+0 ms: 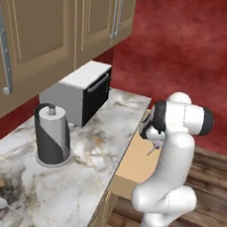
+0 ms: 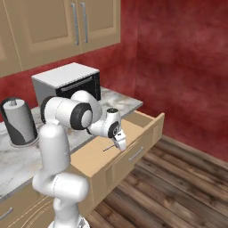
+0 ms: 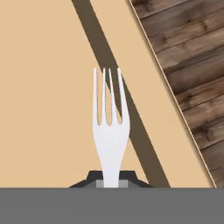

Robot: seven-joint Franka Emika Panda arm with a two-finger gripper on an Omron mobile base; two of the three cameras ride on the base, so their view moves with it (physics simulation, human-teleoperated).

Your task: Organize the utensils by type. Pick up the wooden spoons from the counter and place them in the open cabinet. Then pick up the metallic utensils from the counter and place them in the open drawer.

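Fork point(image 3: 110, 131) in my pincer point(image 2: 120, 144), clamped by the neck, tines pointing away from me over the pale floor of the open drawer point(image 2: 89, 156). Pincer is closed on it; in the hand view the handle goes straight down between the two dark tips. In the right base view the fork shows as a thin dark sliver sticking out from the pincer, above the drawer bottom & not touching it as far as I can tell.

Handling, my guess: thin stiff metal, light, smooth so prob slippery. It won't bend, but it could pivot in the grip since I hold it far from the handle end. Not fragile, so a short drop onto wood should do no harm. Best hold is where I have it, side edges of the handle btw the pads.

Arm pose: shoulder up tall beside the desk point(image 1: 78, 181), elbow folded well above desk height, forearm reaching fwd & down past the desk edge, wrist bent so the hand tips down into the drawer. On the desk sit a toaster oven point(image 1: 80, 92) & a paper towel holder point(image 1: 52, 136), both well apart from the pincer. A metal spoon point(image 1: 0, 203) lies at the near desk end.
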